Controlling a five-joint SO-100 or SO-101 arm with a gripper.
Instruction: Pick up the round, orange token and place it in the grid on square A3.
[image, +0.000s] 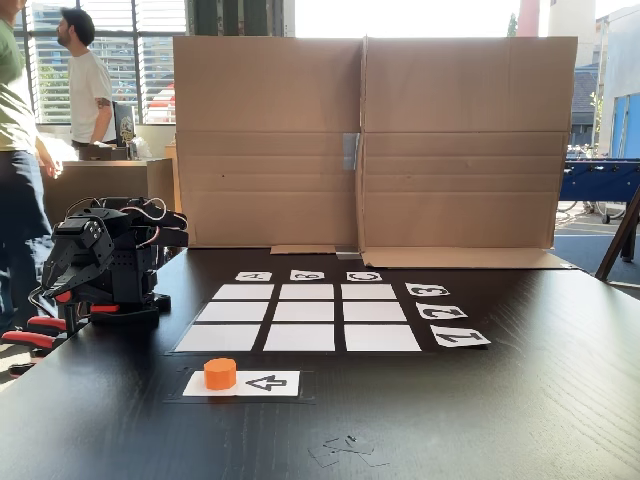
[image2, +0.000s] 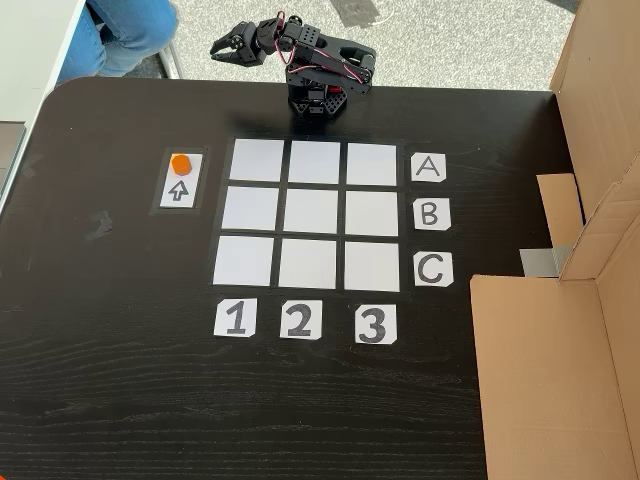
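Note:
The orange token (image: 220, 373) (image2: 180, 163) rests on one end of a white card with a black arrow (image: 265, 383) (image2: 178, 190), beside the grid (image: 305, 313) (image2: 314, 214). Square A3 (image: 243, 292) (image2: 372, 163) is a bare white cell in the row marked A and the column marked 3. The black arm sits folded at the table's edge, well away from the token. Its gripper (image: 48, 288) (image2: 222, 47) hangs out past the edge with nothing in it. Whether the jaws are open or shut is too small to tell.
A tall cardboard wall (image: 370, 140) (image2: 560, 370) stands along the side of the grid furthest from the token. Small lettered and numbered cards (image2: 428, 214) border the grid. A person (image: 90, 85) stands behind the arm, and another person (image: 15, 150) is at the left edge of that view.

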